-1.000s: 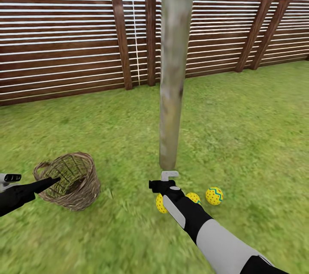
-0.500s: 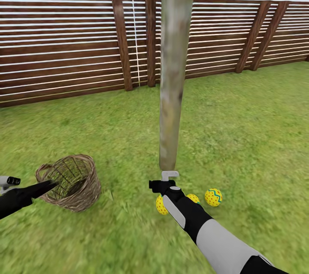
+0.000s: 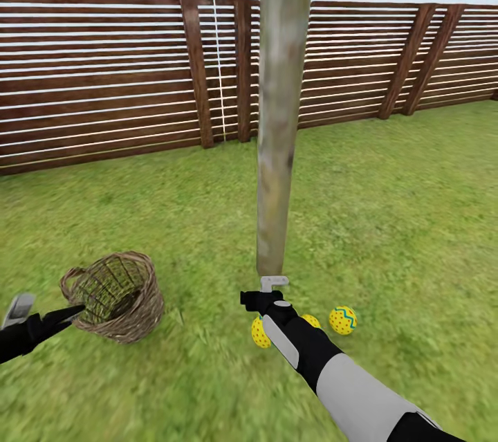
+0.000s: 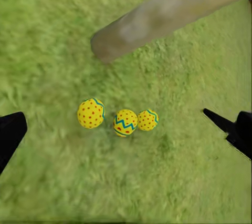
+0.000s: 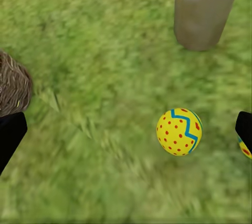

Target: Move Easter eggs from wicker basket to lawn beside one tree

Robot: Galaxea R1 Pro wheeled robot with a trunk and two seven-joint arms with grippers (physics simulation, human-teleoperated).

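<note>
Three Easter eggs (image 4: 122,120) lie in a row on the lawn (image 3: 387,221) at the tree's (image 3: 280,124) 5 o'clock. One wicker basket (image 3: 117,295) sits at 8 o'clock. Left gripper (image 4: 126,134) and right gripper (image 5: 128,134) both spread wide, holding nothing.

Your head camera looks forward and down over the lawn (image 3: 387,221) toward the fence (image 3: 104,82), the tree (image 3: 280,117) at 12 o'clock. Both wrist cameras face down at grass from close range, sharing the trunk base and the eggs (image 4: 125,122) with it.
</note>
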